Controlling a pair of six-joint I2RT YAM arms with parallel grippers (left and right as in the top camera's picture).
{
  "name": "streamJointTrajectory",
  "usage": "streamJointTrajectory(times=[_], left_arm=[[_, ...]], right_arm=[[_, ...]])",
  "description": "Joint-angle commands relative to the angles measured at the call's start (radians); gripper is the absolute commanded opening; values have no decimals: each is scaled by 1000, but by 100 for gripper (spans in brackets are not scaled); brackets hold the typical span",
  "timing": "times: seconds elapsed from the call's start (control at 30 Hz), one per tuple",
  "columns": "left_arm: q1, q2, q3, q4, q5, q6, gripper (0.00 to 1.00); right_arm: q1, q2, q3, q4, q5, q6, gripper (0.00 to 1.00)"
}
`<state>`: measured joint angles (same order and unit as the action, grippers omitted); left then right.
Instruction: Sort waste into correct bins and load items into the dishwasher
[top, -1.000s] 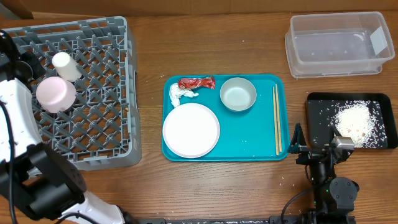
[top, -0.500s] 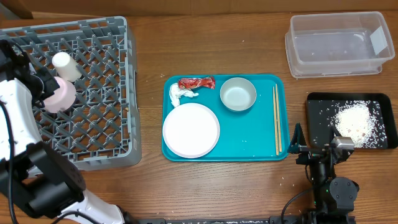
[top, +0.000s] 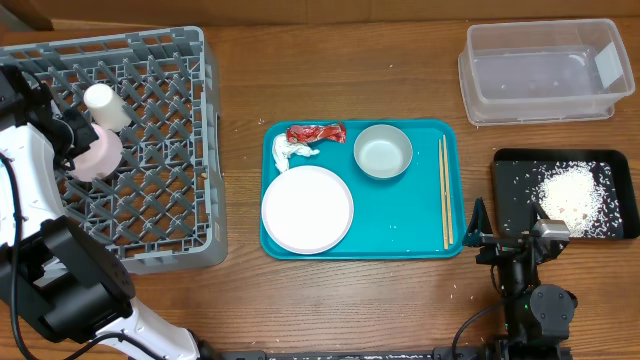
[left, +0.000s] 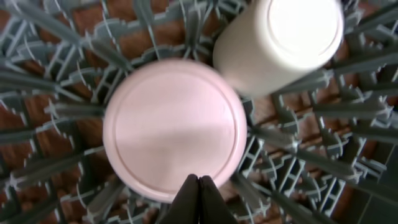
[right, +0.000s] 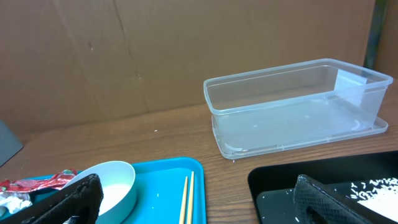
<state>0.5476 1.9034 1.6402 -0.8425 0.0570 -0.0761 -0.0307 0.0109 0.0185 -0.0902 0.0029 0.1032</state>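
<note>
Left wrist, pink-backed bowl (left: 174, 127) on grey rack (left: 311, 112), left fingers (left: 189, 200) clenched, right fingers (right: 326, 198) released

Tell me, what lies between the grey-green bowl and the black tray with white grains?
In the overhead view, a pair of wooden chopsticks lies on the teal tray between the bowl and the black tray; then a strip of bare wooden table.

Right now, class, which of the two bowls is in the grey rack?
The pink-backed bowl, beside the white cup; the other bowl lies on the teal tray.
</note>
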Motion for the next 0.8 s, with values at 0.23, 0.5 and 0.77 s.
streamJointTrajectory(times=[0.23,0.5,0.77], left_arm=[[4,126,-2,51,-93,-6,4],[4,127,18,34,-90,-65,4],[4,6,105,-47,187,-194,4]], right_arm=[[3,-8,-11,5,-4,-6,100],[3,-8,-11,6,-4,-6,100],[3,-8,-11,6,-4,-6,100]])
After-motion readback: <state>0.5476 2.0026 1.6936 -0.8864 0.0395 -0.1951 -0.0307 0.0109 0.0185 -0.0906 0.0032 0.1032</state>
